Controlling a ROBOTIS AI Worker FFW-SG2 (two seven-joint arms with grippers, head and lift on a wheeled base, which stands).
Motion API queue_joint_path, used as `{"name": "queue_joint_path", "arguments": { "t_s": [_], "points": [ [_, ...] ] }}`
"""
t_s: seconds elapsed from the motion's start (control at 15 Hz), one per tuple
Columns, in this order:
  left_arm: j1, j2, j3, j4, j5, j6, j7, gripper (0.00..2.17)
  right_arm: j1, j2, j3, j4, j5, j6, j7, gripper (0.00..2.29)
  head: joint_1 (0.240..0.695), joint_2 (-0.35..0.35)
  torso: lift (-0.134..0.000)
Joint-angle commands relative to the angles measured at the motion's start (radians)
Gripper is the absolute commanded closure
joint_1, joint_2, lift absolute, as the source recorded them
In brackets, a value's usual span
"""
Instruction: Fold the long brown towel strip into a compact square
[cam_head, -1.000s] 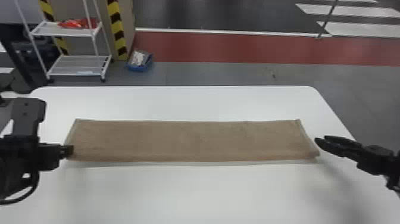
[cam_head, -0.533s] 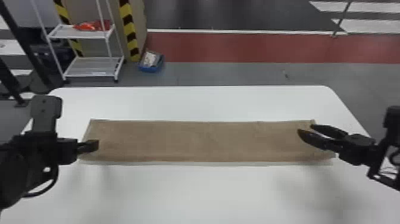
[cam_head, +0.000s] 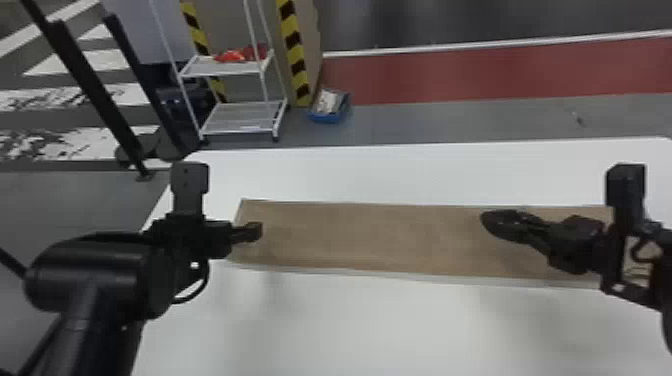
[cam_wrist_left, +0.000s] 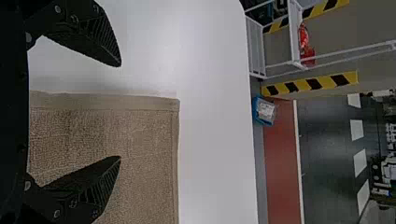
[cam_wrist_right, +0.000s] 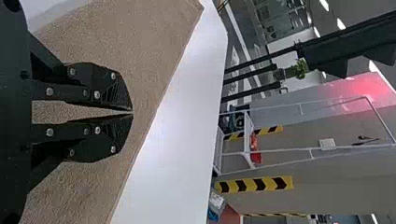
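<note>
Towel strip (cam_head: 370, 240) is being seen flat below left gripper (cam_head: 255, 231) and right gripper (cam_head: 492, 222) tips, head view. Left wrist view: its end's being straddled by wide-open fingers (cam_wrist_left: 100, 184). Right wrist view: it's kinda being overhung by nearly closed fingers (cam_wrist_right: 105, 86).

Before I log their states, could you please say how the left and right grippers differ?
The left gripper is open; the right gripper is nearly shut, its tips almost meeting. The left gripper is near the left end of the towel, the right gripper over its right part. Both are black, with two fingers.
</note>
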Motion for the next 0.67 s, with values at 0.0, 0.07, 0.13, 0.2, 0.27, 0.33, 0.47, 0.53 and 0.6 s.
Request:
{"name": "queue_joint_path", "arguments": {
  "t_s": [0.0,0.07,0.13,0.2,0.27,0.33,0.47,0.53,0.6],
  "points": [
    [-0.003,0.000,-0.005,0.015,-0.002,-0.012,0.000,0.20,-0.016,0.022,0.040,0.041,0.025,-0.033,-0.004,1.86,0.695,0.215,-0.128],
    [-0.003,0.000,-0.007,0.019,-0.003,-0.015,0.000,0.20,-0.017,0.026,0.047,0.052,0.026,-0.045,-0.007,1.86,0.695,0.223,-0.128],
    [-0.003,0.000,-0.008,0.022,-0.005,-0.015,0.000,0.20,-0.017,0.026,0.056,0.058,0.031,-0.048,-0.018,1.86,0.695,0.232,-0.128],
    [-0.005,0.000,-0.011,0.027,-0.005,-0.015,-0.002,0.20,-0.017,0.026,0.064,0.058,0.031,-0.057,-0.024,1.86,0.695,0.242,-0.128],
    [-0.008,0.000,-0.011,0.036,-0.005,-0.018,-0.002,0.20,-0.017,0.026,0.066,0.063,0.031,-0.060,-0.026,1.86,0.695,0.246,-0.128],
    [-0.013,0.000,-0.014,0.047,-0.008,-0.021,-0.002,0.21,-0.017,0.026,0.066,0.067,0.031,-0.066,-0.027,1.86,0.695,0.248,-0.128],
    [-0.020,0.002,-0.024,0.070,-0.009,-0.034,-0.002,0.21,-0.017,0.026,0.066,0.072,0.031,-0.073,-0.027,1.86,0.695,0.251,-0.128],
    [-0.023,0.002,-0.025,0.085,-0.012,-0.055,-0.002,0.21,-0.017,0.026,0.066,0.075,0.031,-0.076,-0.029,1.86,0.695,0.252,-0.128],
    [-0.029,0.002,-0.028,0.099,-0.012,-0.061,-0.003,0.21,-0.017,0.025,0.064,0.081,0.031,-0.079,-0.027,1.86,0.695,0.251,-0.128]
  ]
}}
